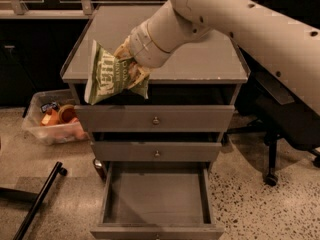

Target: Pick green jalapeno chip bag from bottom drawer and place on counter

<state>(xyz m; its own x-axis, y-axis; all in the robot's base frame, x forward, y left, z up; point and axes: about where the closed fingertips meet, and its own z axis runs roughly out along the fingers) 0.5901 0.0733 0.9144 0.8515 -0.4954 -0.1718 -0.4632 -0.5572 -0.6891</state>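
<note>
The green jalapeno chip bag [107, 76] hangs in the air at the counter's front left edge, olive green with pale lettering, tilted. My gripper [131, 66] is shut on the bag's right side, at the end of the big white arm [210, 14] that reaches in from the upper right. The counter [200, 61] is a flat grey cabinet top; the arm covers its back right part. The bottom drawer [156, 196] is pulled open below and its grey inside holds nothing.
Two knobbed grey drawers [156, 120] above the bottom one are shut. A clear bin of snacks [52, 121] sits on the floor at the left. A black bar [40, 199] lies on the floor at lower left. An office chair [285, 124] stands at the right.
</note>
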